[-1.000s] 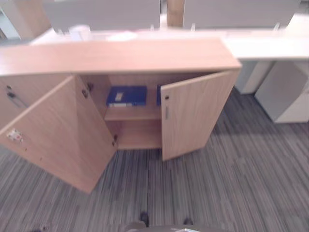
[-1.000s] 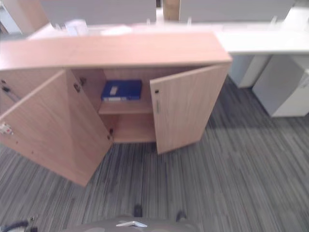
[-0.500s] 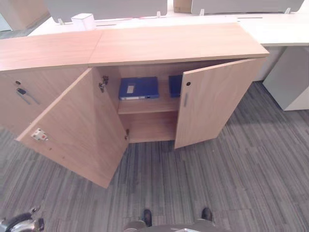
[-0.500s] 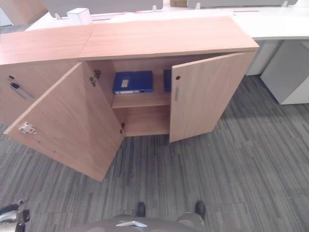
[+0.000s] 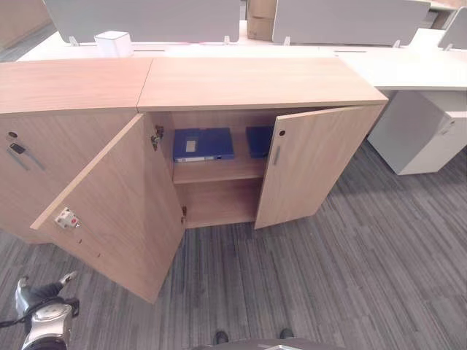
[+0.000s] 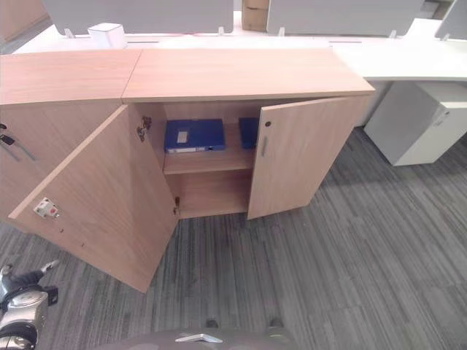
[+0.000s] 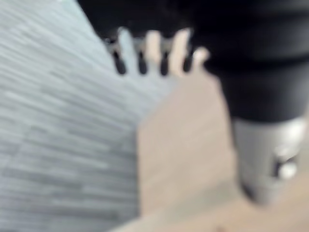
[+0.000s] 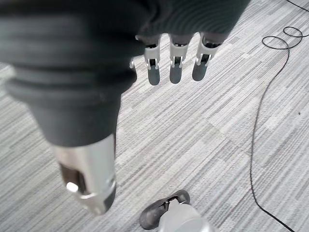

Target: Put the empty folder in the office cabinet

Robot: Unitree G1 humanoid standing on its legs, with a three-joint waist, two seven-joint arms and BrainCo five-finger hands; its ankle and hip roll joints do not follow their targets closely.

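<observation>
The wooden office cabinet [image 5: 255, 80] stands in front of me with both doors swung open. A blue folder [image 5: 203, 144] lies flat on its upper shelf. A second blue folder [image 5: 259, 140] lies beside it, partly hidden behind the right door [image 5: 314, 164]. My left hand [image 5: 44, 321] hangs low at the lower left, in front of the left door [image 5: 117, 211]; its fingers [image 7: 159, 53] are straight and hold nothing. My right hand [image 8: 174, 63] hangs over the carpet with straight fingers, holding nothing.
A second cabinet [image 5: 44, 146] with a closed door joins on at the left. A white box [image 5: 113, 42] sits behind its top. A white desk and pedestal [image 5: 423, 138] stand at the right. Grey striped carpet [image 5: 350, 277] covers the floor before the cabinet.
The whole picture has shifted, so the camera has moved. My left hand has come into sight at the lower left. The cabinet doors and folders stand as before.
</observation>
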